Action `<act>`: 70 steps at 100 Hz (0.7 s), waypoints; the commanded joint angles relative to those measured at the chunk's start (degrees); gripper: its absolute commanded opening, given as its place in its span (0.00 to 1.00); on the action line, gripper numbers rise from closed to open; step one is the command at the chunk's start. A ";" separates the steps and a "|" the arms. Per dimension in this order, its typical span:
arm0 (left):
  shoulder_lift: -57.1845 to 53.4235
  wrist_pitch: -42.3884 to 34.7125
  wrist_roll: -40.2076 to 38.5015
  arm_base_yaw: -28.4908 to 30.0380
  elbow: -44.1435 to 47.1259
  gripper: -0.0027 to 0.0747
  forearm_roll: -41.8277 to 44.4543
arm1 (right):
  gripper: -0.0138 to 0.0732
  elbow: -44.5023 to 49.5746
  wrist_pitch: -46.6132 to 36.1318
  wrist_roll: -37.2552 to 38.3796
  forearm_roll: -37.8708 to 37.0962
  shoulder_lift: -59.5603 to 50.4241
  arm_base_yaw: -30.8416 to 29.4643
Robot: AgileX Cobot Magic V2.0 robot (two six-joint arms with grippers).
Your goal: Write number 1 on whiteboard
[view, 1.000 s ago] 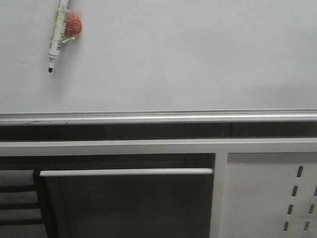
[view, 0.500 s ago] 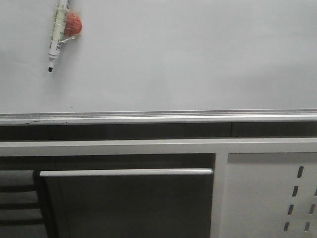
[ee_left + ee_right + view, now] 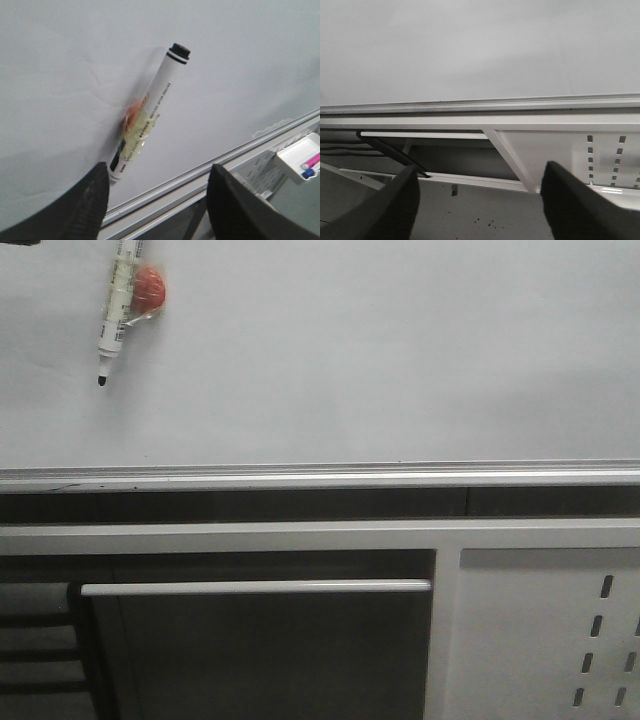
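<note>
Left gripper (image 3: 157,200) spread, empty, near the marker pen (image 3: 150,112) — taped to a red holder (image 3: 148,290) on the unmarked whiteboard (image 3: 400,360). Right gripper (image 3: 480,200) also spread. Risk: tape resists, pen slips from the grasp.

Dim, flat, greyish light throughout, without glare on the whiteboard (image 3: 380,350). Only a faint soft shadow beside the marker pen (image 3: 150,112) in the left wrist view. Slightly soft and grainy everywhere, with dark blurred fingers (image 3: 570,205) close to both wrist lenses.

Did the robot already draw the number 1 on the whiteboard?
No, the whiteboard shows no black stroke anywhere; only the marker pen rests on it.
</note>
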 commanded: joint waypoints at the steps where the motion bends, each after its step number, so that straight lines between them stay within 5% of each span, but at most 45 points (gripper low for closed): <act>1: 1.68 -7.62 1.98 -4.59 -3.39 0.53 -3.04 | 0.70 -2.17 -2.55 -0.54 1.73 0.33 0.01; 23: 6.57 -15.41 5.05 -11.36 -6.31 0.54 -3.04 | 0.70 -2.17 -2.45 -0.54 1.73 0.33 0.01; 70: 14.37 -17.11 5.89 -11.74 -11.25 0.53 -3.04 | 0.70 -2.17 -2.23 -0.54 1.73 0.33 0.01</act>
